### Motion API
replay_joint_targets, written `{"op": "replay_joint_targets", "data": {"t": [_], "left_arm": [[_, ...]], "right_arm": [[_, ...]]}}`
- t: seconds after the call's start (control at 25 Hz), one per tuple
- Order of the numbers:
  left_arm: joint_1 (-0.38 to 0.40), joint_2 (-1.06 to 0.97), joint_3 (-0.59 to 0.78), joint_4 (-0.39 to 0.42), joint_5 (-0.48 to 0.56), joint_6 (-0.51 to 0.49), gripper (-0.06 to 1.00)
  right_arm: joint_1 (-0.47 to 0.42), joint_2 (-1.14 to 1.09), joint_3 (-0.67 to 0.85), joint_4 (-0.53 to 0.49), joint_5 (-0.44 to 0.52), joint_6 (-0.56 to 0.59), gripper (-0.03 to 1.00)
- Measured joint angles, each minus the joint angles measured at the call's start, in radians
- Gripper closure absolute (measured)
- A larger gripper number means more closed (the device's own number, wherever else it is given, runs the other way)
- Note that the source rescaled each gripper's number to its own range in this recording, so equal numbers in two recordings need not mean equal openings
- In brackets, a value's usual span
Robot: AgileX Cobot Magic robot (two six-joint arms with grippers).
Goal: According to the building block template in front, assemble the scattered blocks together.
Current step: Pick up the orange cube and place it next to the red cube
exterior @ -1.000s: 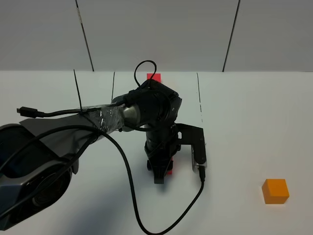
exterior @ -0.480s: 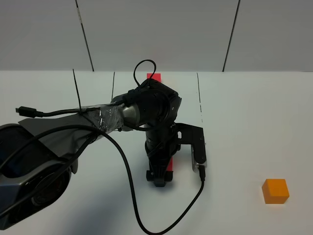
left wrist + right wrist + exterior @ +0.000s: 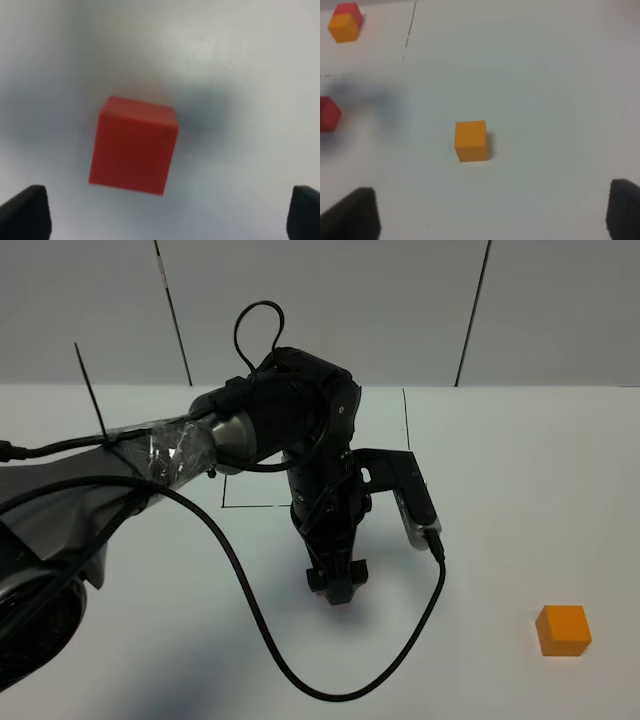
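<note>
A loose red cube lies on the white table, seen from straight above in the left wrist view. My left gripper hangs open over it, both fingertips far apart and clear of it. From the high camera the same gripper points down at the table's middle and covers the red cube. The loose orange cube sits alone at the front right. Below my open, empty right gripper I see that orange cube, the red cube and the template, a joined red-and-orange pair. The left arm hides the template from the high camera.
Thin black lines mark a rectangle on the white table behind the left arm. A black cable loops from the left wrist down over the table's front. A grey panelled wall stands at the back.
My left gripper has opened above the red cube, which rests on the table. The left arm has risen and swung back, covering the template.
</note>
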Motion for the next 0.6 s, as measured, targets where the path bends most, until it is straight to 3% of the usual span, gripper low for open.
{"op": "replay_joint_targets", "data": {"t": [0.28,0.44,0.6], "left_arm": [[0.045,-0.08,0.0,0.068,0.022,-0.206,-0.02],[0.14,-0.124,0.0,0.081,0.011,-0.311,-0.01],[0.258,-0.165,0.002,0.036,0.034,-0.356,0.0]], "right_arm": [[0.0,0.0,0.0,0.0,0.0,0.0,0.16],[0.0,0.0,0.0,0.0,0.0,0.0,0.16],[0.0,0.0,0.0,0.0,0.0,0.0,0.16]]}}
